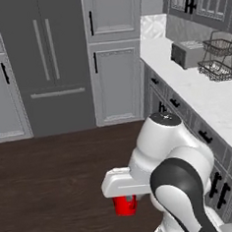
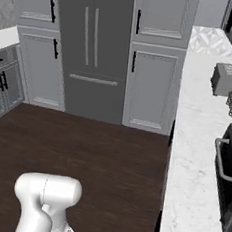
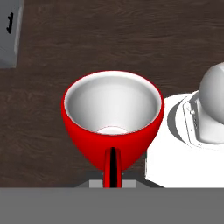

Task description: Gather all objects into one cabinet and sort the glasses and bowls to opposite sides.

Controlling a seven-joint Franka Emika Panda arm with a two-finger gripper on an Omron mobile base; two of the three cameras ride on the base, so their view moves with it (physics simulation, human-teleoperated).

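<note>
1. Dark wood floor (image 1: 48, 172) spreads wide open at my 9 to 12 o'clock, with room to swing; grey cabinets (image 1: 116, 83) and the fridge (image 1: 47, 59) close it off at 12.
2. At 3 o'clock I see the white marble bench (image 2: 195, 146) edge running alongside the arm, so that side is tight.
3. I count one red cup (image 3: 113, 118) in my hand, and one toaster (image 1: 187, 53) and one wire rack (image 1: 217, 60) on the bench.
4. My fingers (image 3: 113, 168) are clamped on the red cup's handle, the cup hanging upright under the hand above the floor, mouth toward the hand camera.
</note>
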